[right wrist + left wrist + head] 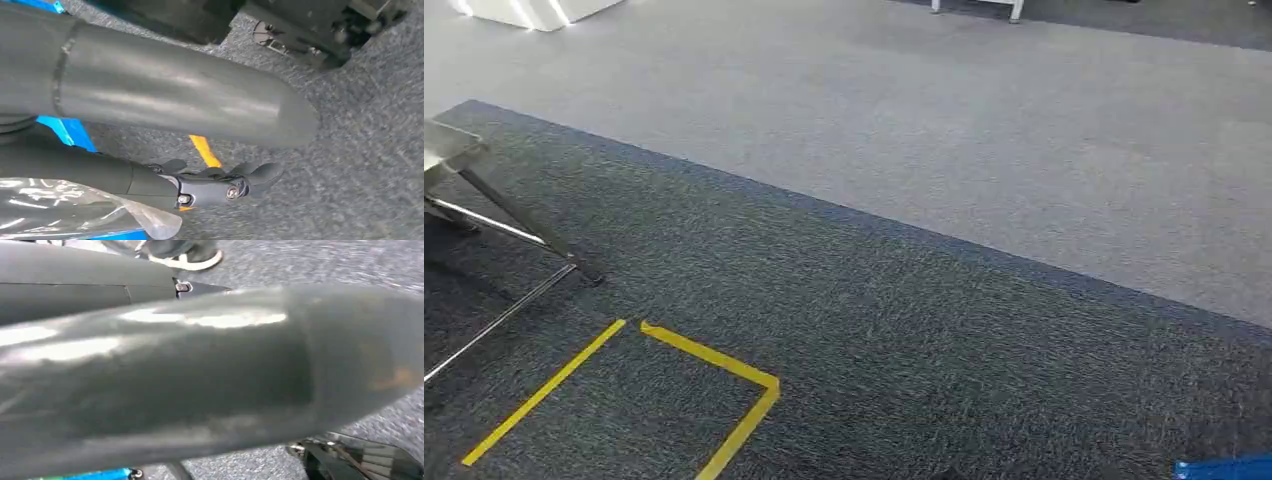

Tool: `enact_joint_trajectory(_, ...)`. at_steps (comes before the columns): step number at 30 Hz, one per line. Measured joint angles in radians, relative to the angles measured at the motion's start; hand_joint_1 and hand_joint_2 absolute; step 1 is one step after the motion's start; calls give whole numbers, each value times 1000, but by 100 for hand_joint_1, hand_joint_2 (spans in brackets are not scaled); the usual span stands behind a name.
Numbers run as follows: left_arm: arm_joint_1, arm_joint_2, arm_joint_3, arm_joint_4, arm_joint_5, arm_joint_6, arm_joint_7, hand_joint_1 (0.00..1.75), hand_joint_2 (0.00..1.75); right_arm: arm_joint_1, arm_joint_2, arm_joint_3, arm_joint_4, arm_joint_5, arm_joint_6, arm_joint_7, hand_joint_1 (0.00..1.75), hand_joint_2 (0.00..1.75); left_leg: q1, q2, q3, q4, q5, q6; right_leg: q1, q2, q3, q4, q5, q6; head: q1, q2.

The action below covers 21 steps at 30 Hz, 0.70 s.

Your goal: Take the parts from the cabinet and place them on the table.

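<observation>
No cabinet and no bare part shows in the head view, which looks down at the carpet. My right hand (200, 150) hangs over the dark carpet with its thick thumb (165, 100) and dark fingers (210, 186) stretched out and apart; only carpet and tape show between them. A crumpled clear plastic bag (75, 210) lies just past those fingers, over something blue (67, 131); I cannot tell whether it touches the hand. My left hand (210, 365) is a blurred grey thumb close to the camera, with one straight finger (150, 290) beside it and nothing in it.
Slanted metal table legs (519, 225) stand at the left edge of the head view. Yellow tape (714, 362) marks a box on the dark carpet, with lighter carpet (1024, 120) beyond. A blue corner (1224, 468) sits bottom right. A person's shoe (187, 261) stands near my left hand.
</observation>
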Motion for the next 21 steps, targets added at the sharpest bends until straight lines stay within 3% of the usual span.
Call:
enact_joint_trajectory(1, 0, 0, 0, 0, -5, -2, -7, 0, 0, 2, 0, 0, 0, -2, 1, 2, 0, 0, 0, -1, 3, -12, 23, 4, 2, 14, 2, 0, 0, 0, 0, 0)
enact_joint_trajectory(2, 0, 0, 0, 0, -5, -3, -11, 0, 0, 3, 0, 0, 0, -2, 2, 3, 0, 0, -1, -3, 22, -65, 67, 10, 5, 28, 4, 1, 0, 0, 0, 0)
enact_joint_trajectory(3, -1, 0, 1, 0, -6, -5, -17, 0, 0, 3, 0, 0, 0, -2, 2, 3, 0, 0, -3, -14, 56, -149, 122, 18, 6, 43, 7, 1, 0, 0, 0, 0)
enact_joint_trajectory(4, 0, 3, 1, 0, -7, -8, -24, 0, 0, 2, 1, 0, 0, -3, 3, 2, 0, 0, -5, -39, 86, -228, 167, 26, 6, 54, 9, 2, 0, 0, 0, 0)
enact_joint_trajectory(5, 0, 9, 1, 0, -12, -14, -32, 0, 0, 1, 5, 0, 0, -7, 2, -1, 0, 0, -5, -90, 104, -269, 171, 37, 6, 64, 5, 2, 0, 1, 3, 0)
enact_joint_trajectory(9, -6, 17, 2, 0, -30, -21, -55, 0, 0, 7, 5, 0, 1, -21, -5, -11, 0, 0, -9, -66, 111, -313, 166, 40, -3, 99, -18, -2, 11, 27, -3, 0)
enact_joint_trajectory(10, -5, 15, 2, 0, -33, -24, -57, 0, 0, 10, 5, -1, 1, -24, -8, -12, 0, 0, 4, -49, 122, -336, 176, 40, -1, 90, -23, 3, 4, 30, -3, 0)
enact_joint_trajectory(11, -4, 19, 2, 0, -35, -24, -57, 0, 0, 11, 5, -1, 1, -24, -11, -14, 0, 0, 1, -41, 129, -344, 178, 42, 4, 38, -35, 29, -16, 37, 2, 0)
enact_joint_trajectory(12, -3, 21, 2, 0, -37, -24, -58, 0, 0, 8, 5, -1, 1, -24, -13, -15, 0, 0, 0, -26, 130, -344, 178, 45, 2, 8, -66, 87, -50, 43, 9, 0)
enact_joint_trajectory(14, 1, 24, 2, 0, -42, -29, -58, 0, 0, 6, 5, -2, 1, -30, -14, -16, 0, 0, -3, 5, 130, -343, 177, 45, -5, -13, -146, 244, -116, 53, 8, 0)
enact_joint_trajectory(15, 1, 25, 2, 0, -50, -29, -56, 0, 0, 8, 5, -2, 1, -38, -15, -18, 0, 0, -3, 18, 130, -343, 175, 45, -8, -16, -170, 288, -124, 57, 8, 0)
enact_joint_trajectory(16, 1, 24, 1, 0, -64, -26, -52, 0, 0, 13, 5, -3, 1, -49, -20, -18, 0, 0, -2, 30, 130, -343, 174, 44, -12, -18, -169, 284, -108, 61, 8, 0)
enact_joint_trajectory(17, 0, 22, -2, 0, -73, -20, -50, 0, 0, 16, 5, -5, 1, -56, -25, -15, 0, 0, -2, 41, 132, -342, 173, 41, -16, -22, -143, 235, -72, 65, 8, 0)
enact_joint_trajectory(18, -1, 18, -3, 0, -79, -15, -49, 0, 0, 18, 5, -7, 1, -61, -28, -13, 0, 0, 0, 51, 133, -340, 170, 37, -20, -33, -96, 148, -28, 68, 8, 0)
enact_joint_trajectory(19, -1, 11, -5, 0, -83, -5, -48, 0, 0, 18, 6, -11, 1, -63, -34, -11, 0, 0, 1, 61, 135, -335, 166, 32, -22, -57, -42, 51, 11, 71, 9, 0)
enact_joint_trajectory(20, -1, 8, -7, 0, -89, 4, -44, 0, 0, 16, 11, -13, 1, -66, -36, -9, 0, 0, -5, 68, 137, -330, 161, 24, -16, -110, -21, 5, -5, 69, 10, 0)
enact_joint_trajectory(21, -1, 2, -11, 0, -95, 4, -39, 0, 0, 15, 13, -15, 1, -71, -39, -6, 0, 0, -10, 75, 134, -323, 153, 17, -19, -102, -10, 1, 5, 54, 6, 0)
